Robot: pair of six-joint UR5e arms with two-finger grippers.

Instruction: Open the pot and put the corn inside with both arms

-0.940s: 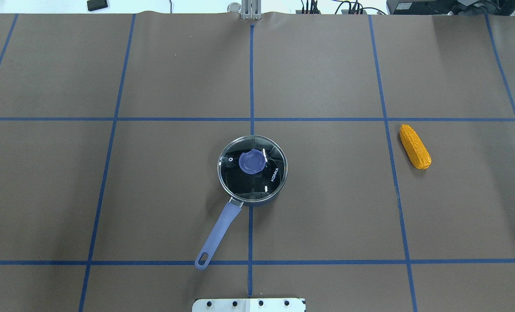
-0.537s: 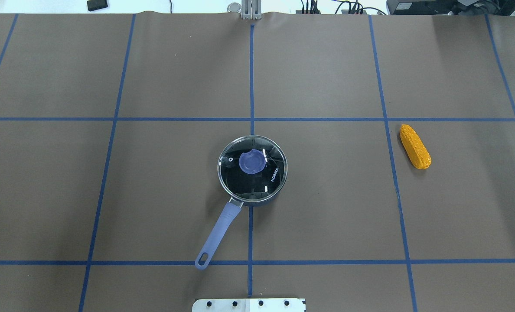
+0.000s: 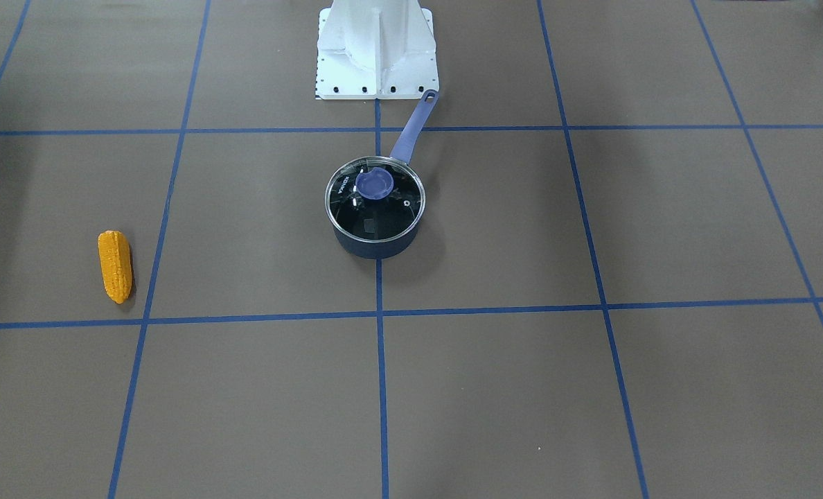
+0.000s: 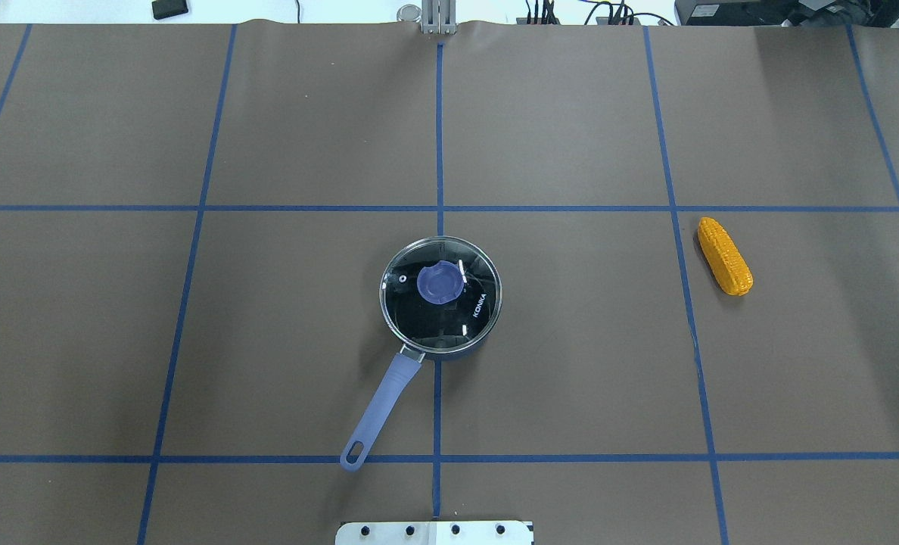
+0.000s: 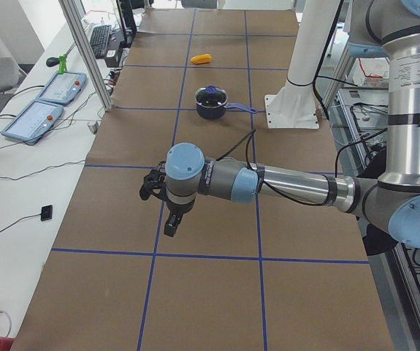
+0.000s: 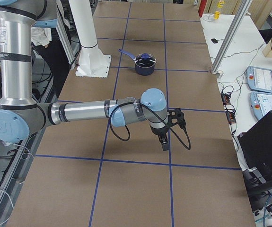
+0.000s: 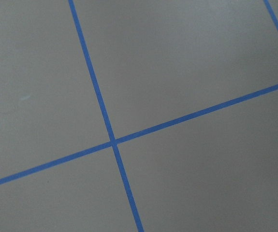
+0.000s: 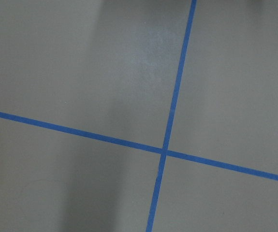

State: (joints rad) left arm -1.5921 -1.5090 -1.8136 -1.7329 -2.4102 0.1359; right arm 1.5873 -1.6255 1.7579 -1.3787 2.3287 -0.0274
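Even bright light, soft shadows

White brand lettering "KONKA" on the round glass lid [image 4: 434, 318] of the small dark navy saucepan [image 3: 377, 246], right of its blue knob [image 4: 440, 282], centre of the overhead view. No other legible text.

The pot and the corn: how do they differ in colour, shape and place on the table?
The pot is dark blue and round; the corn is orange-yellow and tapered. The pot stands upright at the table's middle with its lid on; the corn lies on its side toward the robot's right. Both rest on the brown table, apart from each other.
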